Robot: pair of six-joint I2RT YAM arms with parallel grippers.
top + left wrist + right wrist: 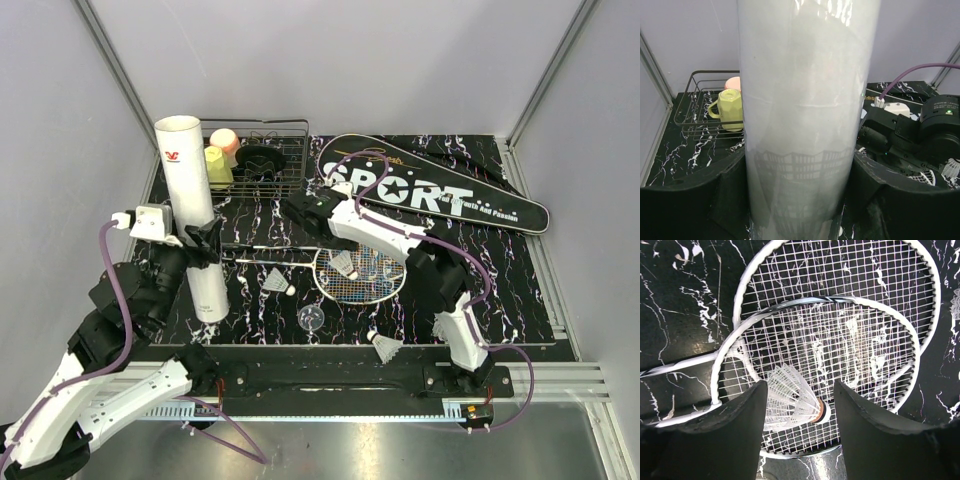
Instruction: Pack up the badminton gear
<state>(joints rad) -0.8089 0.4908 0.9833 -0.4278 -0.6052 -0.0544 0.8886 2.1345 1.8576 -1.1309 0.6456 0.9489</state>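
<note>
Left gripper [800, 200] has its jaws clamped tight — right gripper [799, 407] points downward, jaws apart.

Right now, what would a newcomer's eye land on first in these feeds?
The tall white plastic tube, upright at the left, clamped in the left end effector and filling its wrist view. Next, the two overlapping white-strung racket heads at centre, with a white feathered shuttlecock lying on the strings between the open fingers of the right end effector.

Two rackets [372, 286], four shuttlecocks [280, 283], one white tube [186, 175], one black bag [432, 190], one wire basket [290, 126], two cups [217, 166] inside it.
</note>
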